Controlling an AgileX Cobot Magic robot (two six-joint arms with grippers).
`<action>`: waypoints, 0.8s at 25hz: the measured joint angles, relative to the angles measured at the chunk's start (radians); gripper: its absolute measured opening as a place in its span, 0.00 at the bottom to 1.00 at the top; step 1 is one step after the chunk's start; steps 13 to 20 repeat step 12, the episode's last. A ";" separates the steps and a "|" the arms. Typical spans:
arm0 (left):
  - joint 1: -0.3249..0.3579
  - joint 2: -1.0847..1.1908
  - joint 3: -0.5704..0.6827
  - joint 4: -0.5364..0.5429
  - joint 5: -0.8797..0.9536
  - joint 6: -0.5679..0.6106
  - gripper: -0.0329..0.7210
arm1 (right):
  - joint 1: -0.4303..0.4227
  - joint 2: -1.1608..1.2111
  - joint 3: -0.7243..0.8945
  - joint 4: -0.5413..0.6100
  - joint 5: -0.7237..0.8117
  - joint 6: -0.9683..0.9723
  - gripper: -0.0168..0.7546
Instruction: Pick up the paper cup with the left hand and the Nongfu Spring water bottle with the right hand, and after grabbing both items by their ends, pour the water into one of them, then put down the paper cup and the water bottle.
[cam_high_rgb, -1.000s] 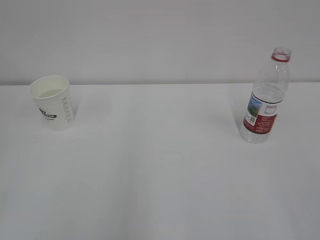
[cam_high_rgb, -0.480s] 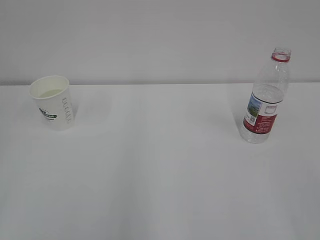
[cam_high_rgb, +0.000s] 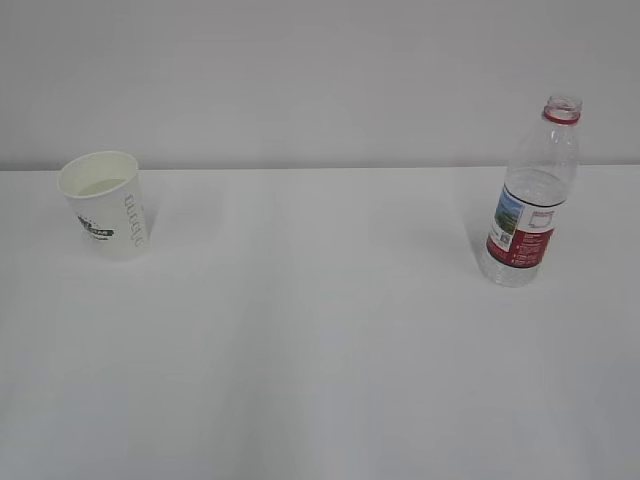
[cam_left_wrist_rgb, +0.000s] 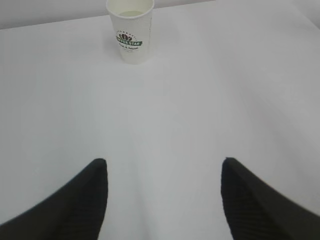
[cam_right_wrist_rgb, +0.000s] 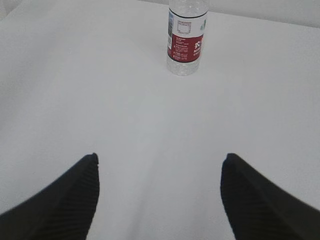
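Note:
The paper cup (cam_high_rgb: 105, 205) stands upright at the table's far left, white with a green logo, and a pale liquid surface shows inside it. In the left wrist view the cup (cam_left_wrist_rgb: 131, 32) stands well ahead of my left gripper (cam_left_wrist_rgb: 165, 161), which is open and holds nothing. The Nongfu Spring water bottle (cam_high_rgb: 530, 200) stands upright at the far right, uncapped, with a red neck ring and a red-and-white label. In the right wrist view the bottle (cam_right_wrist_rgb: 186, 37) stands far ahead of my open, empty right gripper (cam_right_wrist_rgb: 161, 156). Neither arm shows in the exterior view.
The white table (cam_high_rgb: 320, 340) stretches between cup and bottle with nothing else on it. A plain white wall (cam_high_rgb: 320, 80) rises behind its back edge.
The cup stands just where it did a second ago. The bottle and both grippers' openings look unchanged.

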 joint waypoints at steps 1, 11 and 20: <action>0.000 0.000 0.000 0.000 0.000 0.000 0.73 | 0.000 0.000 0.000 0.000 0.000 0.000 0.76; 0.000 0.000 0.000 0.000 0.000 0.000 0.73 | 0.000 0.000 0.000 0.000 0.000 0.000 0.76; 0.000 0.000 0.000 0.000 0.000 0.000 0.73 | 0.000 0.000 0.000 0.000 0.000 0.000 0.76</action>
